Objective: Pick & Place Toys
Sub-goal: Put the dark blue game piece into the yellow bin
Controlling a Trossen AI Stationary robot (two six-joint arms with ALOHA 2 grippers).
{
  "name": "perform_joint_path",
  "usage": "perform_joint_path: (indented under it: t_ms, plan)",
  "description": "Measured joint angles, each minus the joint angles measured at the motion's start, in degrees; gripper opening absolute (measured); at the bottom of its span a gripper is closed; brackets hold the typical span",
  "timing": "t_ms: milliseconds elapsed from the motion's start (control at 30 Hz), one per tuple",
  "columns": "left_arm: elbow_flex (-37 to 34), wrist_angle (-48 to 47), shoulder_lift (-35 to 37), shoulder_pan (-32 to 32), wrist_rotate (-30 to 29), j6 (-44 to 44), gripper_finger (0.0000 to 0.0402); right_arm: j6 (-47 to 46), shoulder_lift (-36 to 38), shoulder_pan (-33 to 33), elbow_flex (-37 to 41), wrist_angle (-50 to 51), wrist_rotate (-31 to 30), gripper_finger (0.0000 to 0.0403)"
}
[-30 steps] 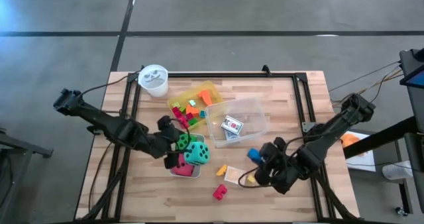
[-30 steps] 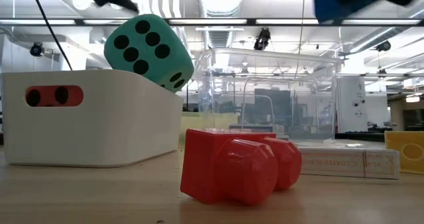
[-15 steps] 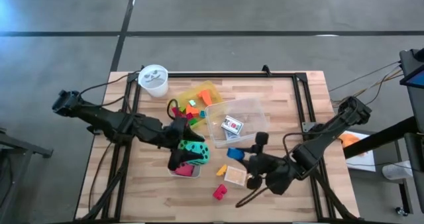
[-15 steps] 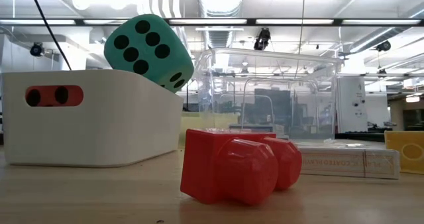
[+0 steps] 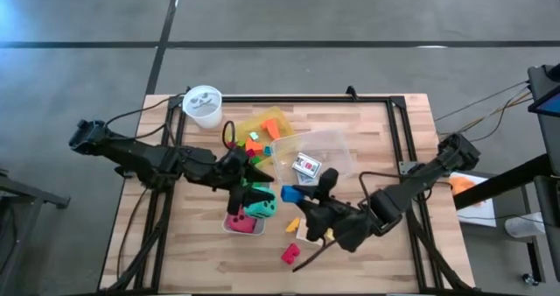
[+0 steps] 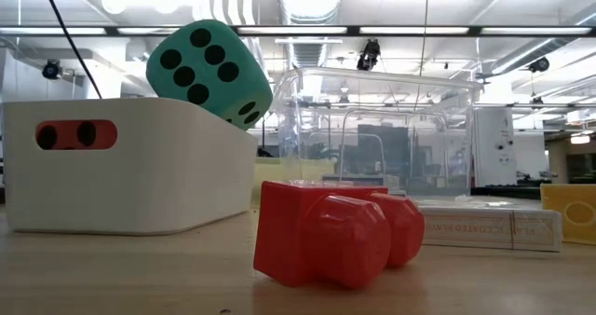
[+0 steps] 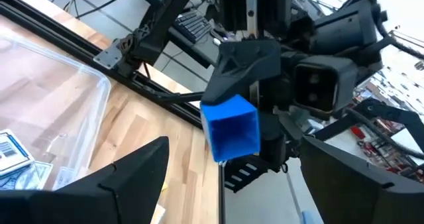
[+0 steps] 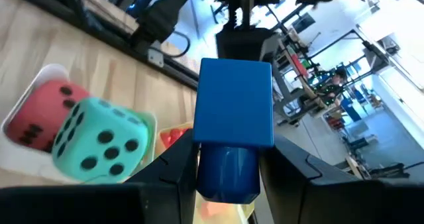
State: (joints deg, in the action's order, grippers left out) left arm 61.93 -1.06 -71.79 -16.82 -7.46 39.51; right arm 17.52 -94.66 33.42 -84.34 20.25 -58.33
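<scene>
My right gripper [image 5: 296, 196] is shut on a blue block [image 5: 290, 193], held above the table between the clear box [image 5: 337, 147] and the white bin [image 5: 229, 226]. The block also shows in the right wrist view [image 8: 235, 105] and the left wrist view [image 7: 228, 128]. The bin holds a teal die [image 5: 261, 209], a red die [image 8: 46, 114] and a green die [image 5: 248, 193]. My left gripper [image 5: 249, 182] is open and empty above the bin's far side, facing the blue block. A red block [image 5: 290, 254] lies on the table near the front. My right gripper pinches the blue block between its two fingers, which lie against its two opposite sides [image 8: 199, 151] at the end nearest the wrist. The fingers come from the table's right side. The block is lifted clear of the table, and its free end points toward the white bin.
A yellow tray [image 5: 273, 119] with several small blocks stands at the back, and the clear box beside it holds card packs [image 5: 306, 166]. A white cup [image 5: 203, 105] is at the far left corner. An orange block [image 5: 293, 224] and a card pack [image 5: 310, 233] lie below my right gripper.
My right gripper has carried the blue block toward the table's left edge, from beside the clear box's near right corner to just right of the white bin. My left gripper has moved up and slightly toward the table's right edge, over the bin's far side.
</scene>
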Motion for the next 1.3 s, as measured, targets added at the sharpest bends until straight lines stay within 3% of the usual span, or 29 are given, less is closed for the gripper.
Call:
perform_joint_path:
  t_ms: [100,267,967,1100,1300]
  plan:
    - [0.0,0.0,0.0,0.1,0.0,-0.3,0.0325,0.1,-0.6,-1.0,-1.6,0.1,0.5,0.0121]
    - [-0.1,0.1,0.0,0.6,-0.5,-0.3,0.0325,0.7,-0.9,-2.9,-2.7,-1.1,6.3,0.0121]
    - [-0.1,3.4,-3.1,4.0,0.3,-1.1,0.0319,5.2,-0.9,-7.9,-2.6,-7.1,11.1,0.0121]
    - [-0.1,4.0,-3.1,4.4,0.5,-1.6,0.0287,5.6,-0.8,-8.0,-2.5,-6.9,10.8,0.0121]
    - [-0.1,5.0,-3.6,4.4,3.3,-0.9,0.0198,5.7,-0.8,-8.5,-2.5,-6.7,11.1,0.0121]
